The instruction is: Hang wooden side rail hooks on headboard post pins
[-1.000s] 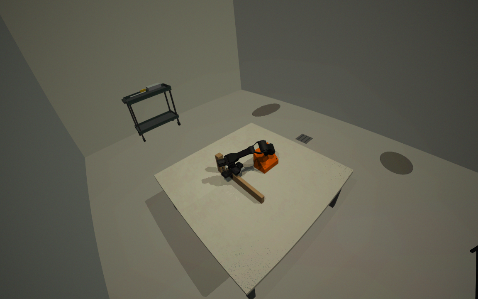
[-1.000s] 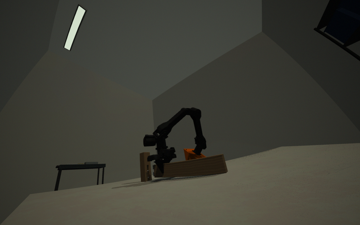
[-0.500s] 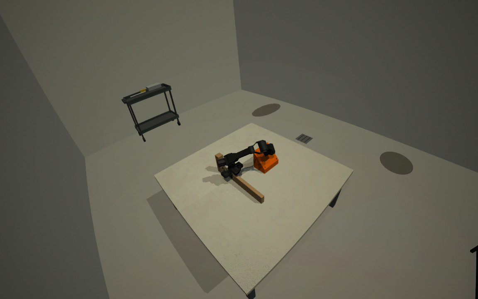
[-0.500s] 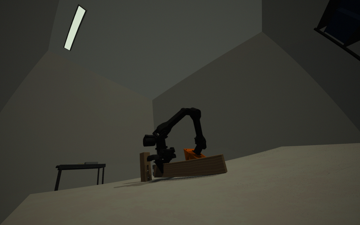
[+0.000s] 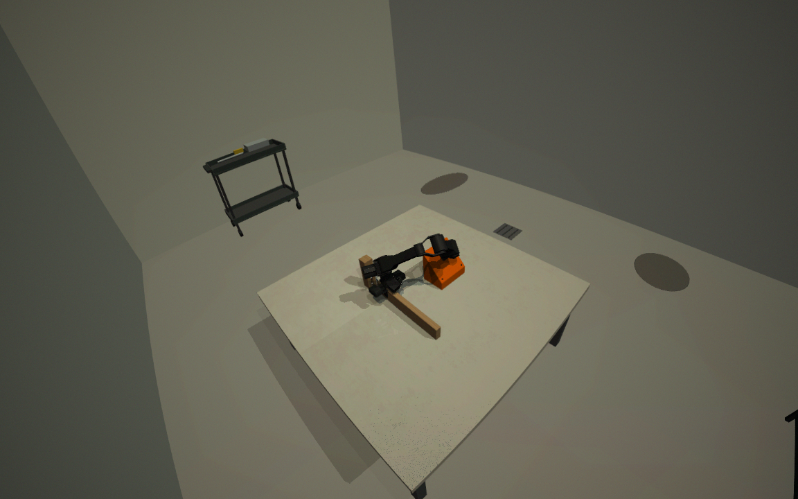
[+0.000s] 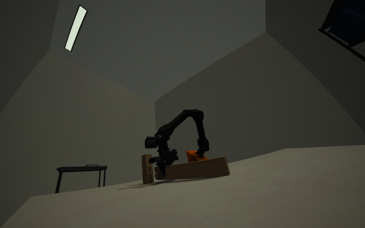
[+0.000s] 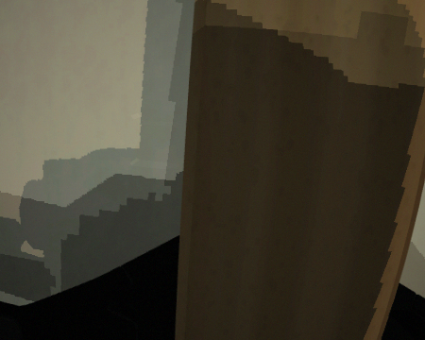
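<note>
The wooden side rail [image 5: 414,314] [image 6: 198,169] [image 7: 288,189] lies along the table, its far end low at the table top. My gripper [image 6: 163,171] is shut on the rail near its hook end; black fingers show on both sides of the rail in the wrist view. The headboard post [image 5: 365,263] [image 6: 146,170] stands upright just beyond that end, its slot facing the rail. In the exterior view a narrow gap shows between rail end and post. The steel hooks [image 6: 155,172] are small and dark there; whether they touch the pins I cannot tell.
The orange arm base [image 5: 443,273] [image 6: 190,156] stands on the table [image 5: 451,397] [image 6: 234,198] behind the rail. The arm reaches over from it to the post. A dark cart [image 5: 262,202] [image 6: 81,168] stands on the floor beyond the table.
</note>
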